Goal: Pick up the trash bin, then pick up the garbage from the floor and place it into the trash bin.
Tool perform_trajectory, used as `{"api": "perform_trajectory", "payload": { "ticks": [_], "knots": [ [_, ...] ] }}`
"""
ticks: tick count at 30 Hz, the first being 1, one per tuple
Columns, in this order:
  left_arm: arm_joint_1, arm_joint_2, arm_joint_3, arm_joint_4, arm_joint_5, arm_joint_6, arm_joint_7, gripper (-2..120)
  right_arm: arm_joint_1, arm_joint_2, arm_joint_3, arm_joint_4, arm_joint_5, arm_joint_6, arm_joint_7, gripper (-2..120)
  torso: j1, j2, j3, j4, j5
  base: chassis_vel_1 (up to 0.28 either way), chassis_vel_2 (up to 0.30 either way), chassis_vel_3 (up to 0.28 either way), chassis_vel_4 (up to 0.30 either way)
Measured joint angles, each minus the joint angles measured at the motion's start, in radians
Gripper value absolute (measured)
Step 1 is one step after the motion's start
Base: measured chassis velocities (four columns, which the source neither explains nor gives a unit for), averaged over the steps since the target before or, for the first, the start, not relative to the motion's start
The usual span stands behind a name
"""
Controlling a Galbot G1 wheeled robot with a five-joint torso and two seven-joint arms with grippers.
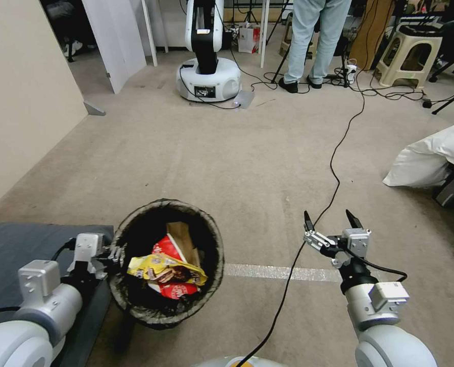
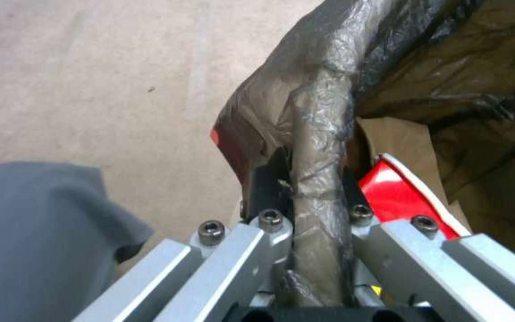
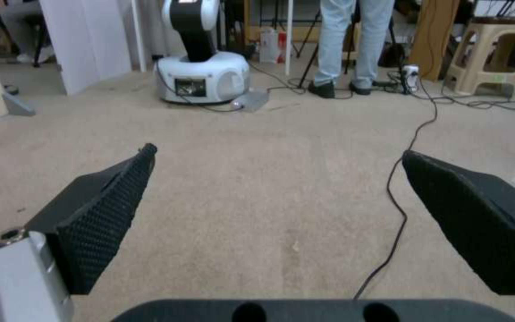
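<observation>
Closest to the head camera are the two arms: the left end effector is closed on the near-left rim of the trash bin, while the right end effector hangs over bare carpet with its jaws spread wide and nothing between them. Inside the bin lie a yellow snack packet, red-and-white wrappers and a tan paper bag. No litter is visible on the carpet ahead, so the collecting looks largely done. A black cable runs across the floor just beside the right end effector.

From the left wrist camera, the bag liner folded over the rim sits pinched between the two jaws, with a red wrapper and brown paper just behind it. The slick plastic could probably slip, so the bin is best kept level and moved slowly, with the grip held deep on the rim.

From the right wrist camera, the textured black fingertips stand well apart above carpet, the cable trailing between them. Any reach for remaining litter should steer clear of that cable so it does not snag.
</observation>
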Motion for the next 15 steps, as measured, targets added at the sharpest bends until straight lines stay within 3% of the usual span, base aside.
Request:
{"api": "perform_trajectory", "payload": {
  "ticks": [9, 13, 15],
  "knots": [
    [-0.064, 0.033, 0.083, 0.0, -0.046, 0.0, -0.072, 1, -0.005, 0.02, 0.0, -0.002, -0.003, -0.007, 0.003, 100, 0.0, 0.0, 0.0, 0.0, 0.0, 0.0, 0.0, 0.0, 0.0],
    [-0.094, 0.042, 0.127, 0.017, -0.095, 0.0, -0.122, 1, -0.005, 0.025, 0.001, -0.004, -0.003, -0.01, 0.004, 100, 0.0, 0.0, 0.0, -0.0001, 0.0002, 0.0, 0.0, 0.0, 0.0],
    [-0.113, 0.047, 0.163, 0.048, -0.122, 0.0, -0.178, 1, -0.004, 0.027, 0.003, -0.005, -0.003, -0.011, 0.006, 100, 0.0, 0.0, 0.0, 0.0, 0.0001, 0.0, 0.0, 0.0, 0.0]
  ]
}}
